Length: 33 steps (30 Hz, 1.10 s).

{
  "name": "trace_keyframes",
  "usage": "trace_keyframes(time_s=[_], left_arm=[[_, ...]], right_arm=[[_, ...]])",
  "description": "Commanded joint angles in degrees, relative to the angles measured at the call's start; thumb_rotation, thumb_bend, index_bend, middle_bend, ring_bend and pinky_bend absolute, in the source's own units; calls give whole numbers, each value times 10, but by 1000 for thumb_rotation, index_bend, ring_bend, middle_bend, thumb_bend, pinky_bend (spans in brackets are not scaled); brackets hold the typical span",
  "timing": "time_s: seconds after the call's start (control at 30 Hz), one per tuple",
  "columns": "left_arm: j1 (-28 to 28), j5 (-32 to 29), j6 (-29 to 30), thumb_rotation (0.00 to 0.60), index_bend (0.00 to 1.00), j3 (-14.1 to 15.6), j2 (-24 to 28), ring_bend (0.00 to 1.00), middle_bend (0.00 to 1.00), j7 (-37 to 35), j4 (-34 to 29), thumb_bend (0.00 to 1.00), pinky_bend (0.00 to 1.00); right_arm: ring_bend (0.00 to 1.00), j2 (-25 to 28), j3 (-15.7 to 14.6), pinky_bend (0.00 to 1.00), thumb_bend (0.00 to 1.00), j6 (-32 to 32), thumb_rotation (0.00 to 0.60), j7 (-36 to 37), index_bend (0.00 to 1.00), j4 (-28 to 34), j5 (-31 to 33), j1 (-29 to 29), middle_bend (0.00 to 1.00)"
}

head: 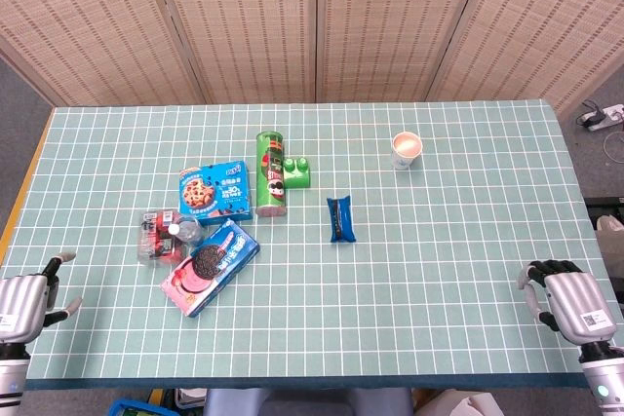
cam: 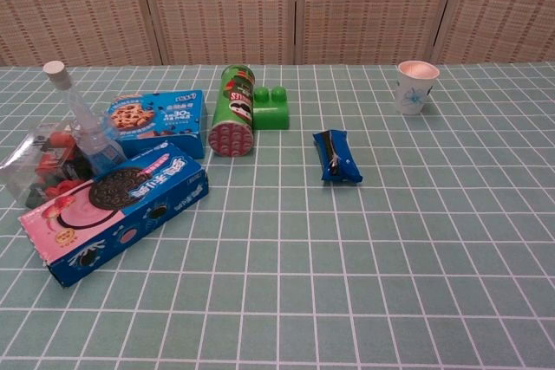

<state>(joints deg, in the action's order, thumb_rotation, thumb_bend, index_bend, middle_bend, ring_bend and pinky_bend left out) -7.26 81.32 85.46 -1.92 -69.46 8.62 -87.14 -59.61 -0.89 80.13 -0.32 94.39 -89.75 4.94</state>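
My left hand (head: pixel 29 299) hovers at the near left corner of the table, fingers apart, holding nothing. At the near right edge my right hand (head: pixel 564 297) is likewise empty, its fingers loosely bent and apart. Neither hand shows in the chest view. Nearest the left hand lies a clear packet, then a blue and pink Oreo box (head: pixel 210 265) (cam: pixel 113 210). A small blue snack pack (head: pixel 340 218) (cam: pixel 336 155) lies mid-table, far from both hands. A paper cup (head: pixel 407 150) (cam: pixel 416 86) stands upright at the back right.
A green Pringles can (head: pixel 271 172) (cam: pixel 232 110) lies on its side beside a green block (head: pixel 297 172) (cam: pixel 271 107). A blue cookie box (head: pixel 214 192) (cam: pixel 156 119), a plastic bottle (head: pixel 180 233) (cam: pixel 87 127) and the clear packet (head: pixel 154 236) (cam: pixel 43 162) cluster left. A wicker screen (head: pixel 312 17) closes the back.
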Motion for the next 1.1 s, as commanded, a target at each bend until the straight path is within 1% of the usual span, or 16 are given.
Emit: trace_keyframes(time_s=[0.03, 0.2, 0.3, 0.33, 0.43, 0.5, 0.6, 0.77, 0.87, 1.0, 1.1], left_arm=[[-2, -1, -6, 600, 352, -1, 0, 754, 818, 1, 0, 50, 988], [-8, -6, -19, 600, 352, -10, 7, 754, 816, -14, -9, 50, 988], [-19, -9, -41, 600, 352, -15, 13, 775, 814, -31, -15, 50, 988], [-23, -11, -48, 600, 349, -16, 15, 811, 839, -34, -17, 50, 991], [-37, -25, -81, 600, 313, -22, 22, 925, 974, -36, -29, 50, 1000], [-48, -33, -99, 600, 274, -26, 25, 960, 1000, -32, -35, 50, 1000], [-61, -40, -109, 600, 232, -41, 18, 965, 1000, -43, -30, 50, 1000], [-85, -52, -124, 600, 225, -67, 4, 919, 975, -75, -12, 50, 1000], [-100, -65, -148, 600, 229, -78, 8, 927, 983, -86, -22, 50, 1000], [-120, -93, -171, 600, 258, -93, 9, 958, 1000, -69, -45, 50, 1000], [-135, -116, -204, 600, 285, -104, 16, 984, 1000, -88, -67, 50, 1000]], right_arm=[[369, -2, -2, 360, 367, -4, 600, -6, 525, 1, -1, 1, 459], [369, -4, -2, 360, 368, -5, 600, -12, 524, 3, 1, 2, 459], [369, -5, -3, 360, 367, -5, 600, -15, 525, 5, 1, 1, 459], [369, -6, -3, 360, 367, -6, 600, -16, 524, 5, 1, 1, 459], [369, -5, -4, 360, 368, -8, 600, -16, 524, 6, 2, 2, 459], [369, -5, -2, 360, 367, -9, 600, -14, 524, 6, 3, 4, 459], [369, -3, -2, 360, 368, -13, 600, -9, 525, 5, 5, 5, 459], [369, -1, -2, 360, 367, -12, 600, -3, 525, 5, 6, 5, 459], [369, 0, -2, 360, 368, -9, 600, 0, 524, 5, 3, 4, 459], [369, 1, -3, 360, 368, -12, 600, 2, 525, 4, 4, 5, 459], [369, 1, -3, 360, 367, -12, 600, 5, 525, 3, 3, 6, 459]])
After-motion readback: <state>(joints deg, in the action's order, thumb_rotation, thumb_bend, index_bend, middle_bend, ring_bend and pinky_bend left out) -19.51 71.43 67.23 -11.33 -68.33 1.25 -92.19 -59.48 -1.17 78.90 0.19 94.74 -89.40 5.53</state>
